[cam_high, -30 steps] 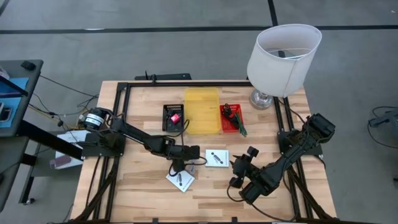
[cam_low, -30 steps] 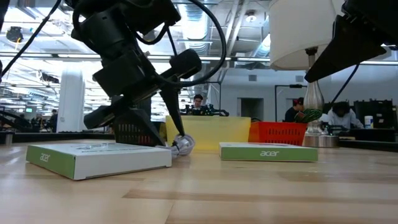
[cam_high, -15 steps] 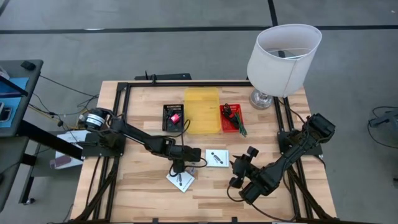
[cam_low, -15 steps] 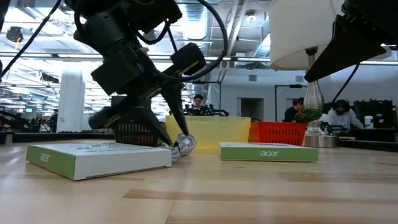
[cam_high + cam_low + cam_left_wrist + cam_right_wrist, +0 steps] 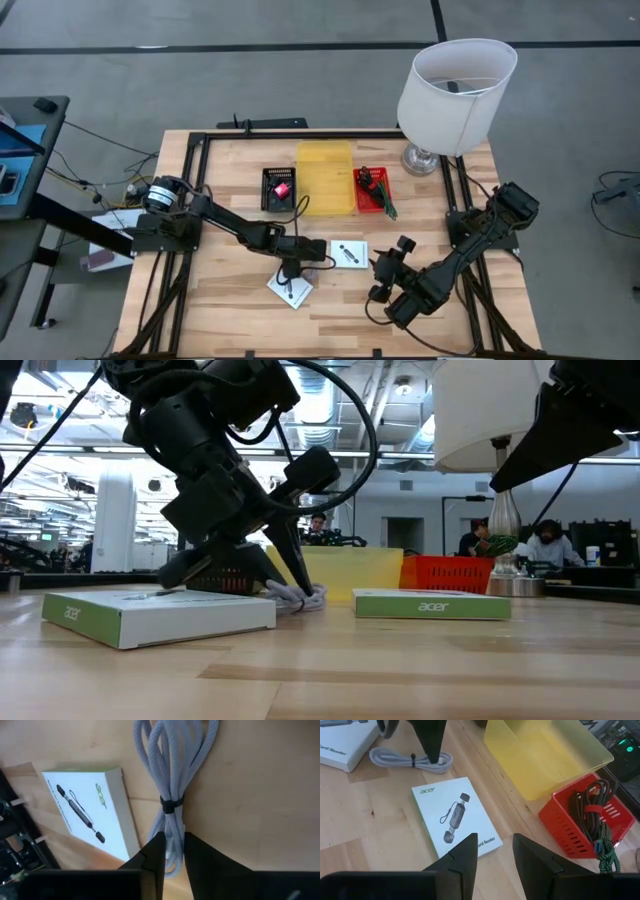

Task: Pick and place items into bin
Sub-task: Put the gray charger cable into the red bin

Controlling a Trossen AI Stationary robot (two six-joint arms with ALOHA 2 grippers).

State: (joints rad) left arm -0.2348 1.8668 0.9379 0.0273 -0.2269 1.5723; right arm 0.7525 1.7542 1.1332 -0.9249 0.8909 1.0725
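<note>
The left arm reaches low across the table from its base at the left edge. The left gripper [image 5: 170, 851] points down at the table [image 5: 230, 310], its two fingers pinched on one end of a coiled grey cable [image 5: 172, 775]. The cable lies flat on the wood between two white boxes: one [image 5: 290, 290] just beside the gripper, the other [image 5: 349, 253] nearer the right arm. The right arm waits bent at the near right side; the right gripper [image 5: 494, 851] hangs parted and empty above the second box. The yellow bin [image 5: 325, 178] sits at the far centre.
</note>
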